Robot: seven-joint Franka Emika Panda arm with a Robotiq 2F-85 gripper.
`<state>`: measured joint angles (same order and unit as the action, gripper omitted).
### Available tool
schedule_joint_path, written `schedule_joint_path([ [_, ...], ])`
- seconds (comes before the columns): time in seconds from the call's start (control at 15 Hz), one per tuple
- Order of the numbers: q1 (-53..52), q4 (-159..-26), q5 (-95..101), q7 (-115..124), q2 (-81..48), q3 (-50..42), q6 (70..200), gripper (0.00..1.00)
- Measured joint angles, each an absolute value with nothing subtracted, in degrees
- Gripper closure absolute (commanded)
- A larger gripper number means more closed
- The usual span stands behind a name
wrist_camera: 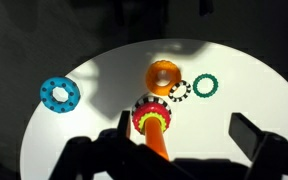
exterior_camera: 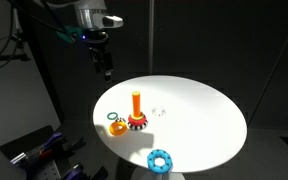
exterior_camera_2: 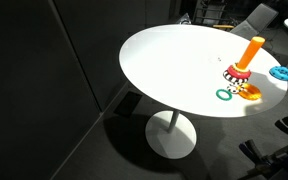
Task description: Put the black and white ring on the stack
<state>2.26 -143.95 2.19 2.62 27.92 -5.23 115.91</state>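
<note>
In the wrist view a small black and white ring (wrist_camera: 178, 90) lies flat on the white table, touching an orange ring (wrist_camera: 162, 75) on its left, with a green ring (wrist_camera: 205, 86) on its right. The stack (wrist_camera: 152, 114) stands just in front of them: an orange peg on a red base with black and white toothed edging. It also shows in both exterior views (exterior_camera: 136, 108) (exterior_camera_2: 248, 60). My gripper (wrist_camera: 184, 135) (exterior_camera: 105, 62) is open and empty, high above the table over the stack. The black and white ring can just be made out in the exterior views.
A flat blue ring (wrist_camera: 59, 93) (exterior_camera: 160, 160) (exterior_camera_2: 282, 72) lies apart from the others near the table's edge. The round white table (exterior_camera: 199, 110) (exterior_camera_2: 169, 55) stands on one pedestal in a dark room. Dark equipment sits on the floor beside it.
</note>
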Motion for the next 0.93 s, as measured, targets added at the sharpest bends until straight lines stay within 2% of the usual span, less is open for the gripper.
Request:
schedule_joint_path([
  [0.93, 1.7, -144.2, 2.2, 2.7, 14.9, -1.2, 125.4, 0.00],
])
